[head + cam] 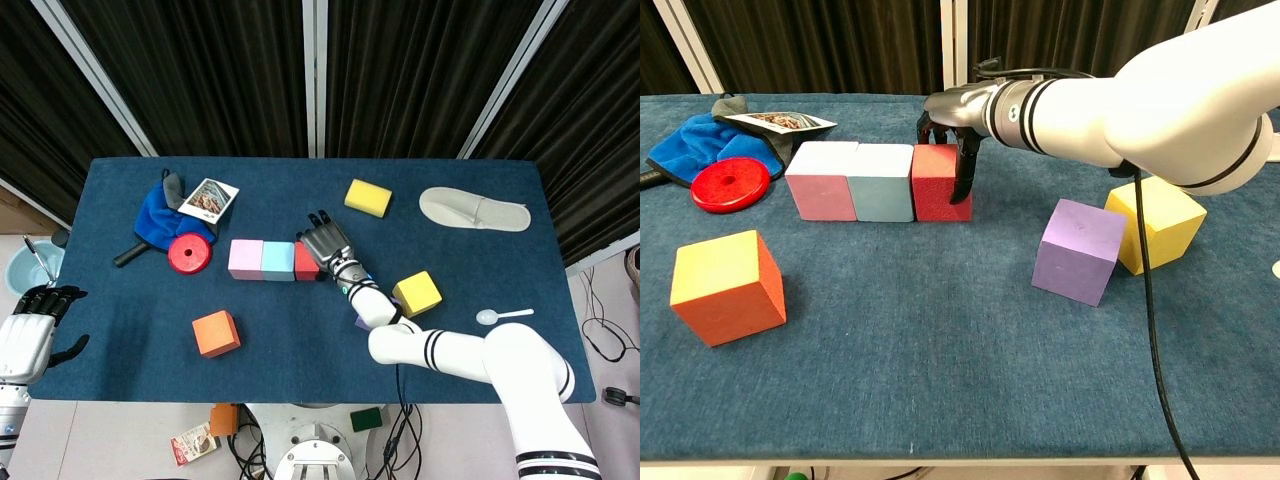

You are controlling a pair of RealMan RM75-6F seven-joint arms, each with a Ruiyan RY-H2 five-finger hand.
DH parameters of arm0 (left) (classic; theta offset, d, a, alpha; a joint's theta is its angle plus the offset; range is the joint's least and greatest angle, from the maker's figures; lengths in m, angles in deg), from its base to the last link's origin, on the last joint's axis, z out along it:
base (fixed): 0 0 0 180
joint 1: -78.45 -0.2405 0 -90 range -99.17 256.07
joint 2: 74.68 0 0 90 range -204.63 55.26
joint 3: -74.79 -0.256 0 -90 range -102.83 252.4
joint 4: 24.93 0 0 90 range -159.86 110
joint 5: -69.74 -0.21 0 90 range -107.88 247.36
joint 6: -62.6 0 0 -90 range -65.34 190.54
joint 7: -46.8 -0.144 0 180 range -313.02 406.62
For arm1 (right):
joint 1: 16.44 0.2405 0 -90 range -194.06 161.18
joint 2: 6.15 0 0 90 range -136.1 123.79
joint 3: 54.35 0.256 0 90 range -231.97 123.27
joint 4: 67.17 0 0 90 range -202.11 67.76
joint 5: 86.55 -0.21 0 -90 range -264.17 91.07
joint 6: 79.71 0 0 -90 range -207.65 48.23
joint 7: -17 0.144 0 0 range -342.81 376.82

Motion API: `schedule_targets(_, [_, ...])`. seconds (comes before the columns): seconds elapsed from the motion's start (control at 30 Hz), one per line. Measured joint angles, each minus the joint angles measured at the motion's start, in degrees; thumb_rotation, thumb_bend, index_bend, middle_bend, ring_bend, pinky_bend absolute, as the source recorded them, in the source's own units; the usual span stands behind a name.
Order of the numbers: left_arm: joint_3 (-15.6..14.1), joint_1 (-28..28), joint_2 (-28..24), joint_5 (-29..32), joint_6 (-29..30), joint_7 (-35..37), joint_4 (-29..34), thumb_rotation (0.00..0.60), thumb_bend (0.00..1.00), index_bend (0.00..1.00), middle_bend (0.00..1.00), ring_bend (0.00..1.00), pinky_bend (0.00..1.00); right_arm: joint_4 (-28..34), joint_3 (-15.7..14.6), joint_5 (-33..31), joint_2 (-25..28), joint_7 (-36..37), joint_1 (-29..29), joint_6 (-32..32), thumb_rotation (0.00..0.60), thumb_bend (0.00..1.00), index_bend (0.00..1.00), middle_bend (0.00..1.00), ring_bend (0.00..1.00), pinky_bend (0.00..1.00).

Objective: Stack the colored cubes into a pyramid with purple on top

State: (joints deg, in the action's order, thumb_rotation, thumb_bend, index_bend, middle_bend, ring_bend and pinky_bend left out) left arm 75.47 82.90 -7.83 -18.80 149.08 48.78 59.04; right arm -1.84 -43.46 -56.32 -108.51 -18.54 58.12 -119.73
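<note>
Blue-clothed table (560,330): base row pink cube (821,180), light-blue cube (880,181), red cube (936,182) touching; right hand (950,120) draped over red, fingers curled down its side. Unstacked: purple cube (1078,250) at 4 o'clock of the row, yellow cube (1155,222) beyond, orange cube (726,285) at 7 o'clock. Left hand (35,318) holds nothing off-table, fingers loosely curled.

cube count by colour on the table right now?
pink cube: 1
light blue cube: 1
red cube: 1, right hand on it
orange cube: 1
purple cube: 1
yellow cube: 1
Total: 6 cubes
</note>
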Motion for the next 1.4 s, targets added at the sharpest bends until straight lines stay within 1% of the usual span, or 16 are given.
schedule_targets(0.03, [0.0, -0.01, 0.03, 0.0, 0.01, 0.02, -0.07, 0.6, 0.19, 0.25, 0.23, 0.21, 0.16, 0.23, -0.04, -0.15, 0.03, -0.19, 0.04, -0.14, 0.6, 0.11, 0.29, 0.32, 0.05, 0.0])
schedule_targets(0.07, [0.0, 0.0, 0.05, -0.01, 0.0, 0.04, -0.09, 0.6, 0.19, 0.25, 0.23, 0.21, 0.16, 0.43, -0.08, -0.26, 0.07, -0.36, 0.07, -0.25, 0.6, 0.11, 0.28, 0.32, 0.05, 0.0])
schedule_targets(0.13, [0.0, 0.04, 0.11, -0.14, 0.03, 0.06, -0.13, 0.6, 0.19, 0.25, 0.23, 0.21, 0.16, 1.1, -0.22, -0.71, 0.34, -0.82, 0.14, -0.44, 0.6, 0.09, 0.18, 0.24, 0.04, 0.0])
schedule_targets(0.2, [0.02, 0.1, 0.16, -0.28, 0.07, 0.05, -0.15, 0.6, 0.19, 0.25, 0.23, 0.21, 0.16, 1.95, -0.34, -1.27, 0.72, -1.25, 0.19, -0.64, 0.6, 0.08, 0.11, 0.19, 0.04, 0.0])
schedule_targets(0.33, [0.14, 0.23, 0.17, -0.37, 0.12, -0.13, 0.02, 0.6, 0.19, 0.25, 0.23, 0.21, 0.16, 4.48, -0.63, -2.33, 1.93, -2.12, 0.22, -1.39, 0.6, 0.06, 0.04, 0.12, 0.02, 0.0])
schedule_targets(0.5, [0.22, 0.41, -0.02, -0.6, 0.16, -0.62, 0.48, 0.6, 0.19, 0.25, 0.23, 0.21, 0.16, 8.48, -0.63, -2.31, 4.47, -2.22, -0.23, -2.86, 0.6, 0.05, 0.01, 0.09, 0.0, 0.0])
schedule_targets(0.6, [0.23, 0.44, -0.17, -0.5, 0.03, -0.76, 0.64, 0.6, 0.19, 0.25, 0.23, 0.21, 0.16, 12.03, -0.69, -1.72, 7.55, -1.96, -1.04, -4.02, 0.6, 0.05, 0.01, 0.09, 0.0, 0.0])
schedule_targets(0.73, [0.24, 0.5, -0.18, -0.36, -0.15, -0.75, 0.71, 0.6, 0.19, 0.25, 0.23, 0.21, 0.16, 16.92, -1.19, -1.16, 13.47, -1.61, -2.55, -5.26, 0.6, 0.05, 0.01, 0.09, 0.0, 0.0])
schedule_targets(0.83, [0.27, 0.63, -0.09, -0.26, -0.41, -0.76, 0.69, 0.6, 0.19, 0.25, 0.23, 0.21, 0.16, 18.56, -2.25, -1.3, 16.89, -1.82, -3.43, -5.72, 0.6, 0.05, 0.0, 0.09, 0.0, 0.0])
schedule_targets(0.9, [0.31, 0.72, -0.05, -0.26, -0.49, -0.84, 0.8, 0.6, 0.19, 0.25, 0.23, 0.21, 0.16, 18.14, -2.71, -1.65, 17.2, -2.08, -3.47, -5.68, 0.6, 0.05, 0.01, 0.09, 0.0, 0.0])
schedule_targets(1.0, [0.34, 0.75, -0.01, -0.27, -0.44, -0.95, 0.92, 0.6, 0.19, 0.25, 0.23, 0.21, 0.16, 15.43, -2.89, -2.22, 15.77, -2.36, -3.04, -5.1, 0.6, 0.05, 0.01, 0.09, 0.0, 0.0])
schedule_targets(1.2, [0.24, 0.64, -0.09, 0.43, -1.0, -0.91, 0.71, 0.6, 0.19, 0.25, 0.23, 0.21, 0.16, 5.86, -2.76, -1.88, 9.43, -1.84, -1.93, -3.08, 0.6, 0.05, 0.01, 0.1, 0.0, 0.0])
schedule_targets(1.33, [0.28, 0.73, -0.15, 0.42, -1.08, -0.84, 0.56, 0.6, 0.19, 0.25, 0.23, 0.21, 0.16, -0.6, -2.14, 0.34, 4.2, 0.14, -1.52, -1.45, 0.6, 0.05, 0.0, 0.1, 0.0, 0.0])
schedule_targets(1.4, [0.28, 0.77, -0.17, 0.42, -1.14, -0.79, 0.49, 0.6, 0.19, 0.25, 0.23, 0.21, 0.16, -2.52, -1.7, 1.79, 2.48, 1.38, -1.43, -0.68, 0.6, 0.06, 0.0, 0.1, 0.0, 0.0])
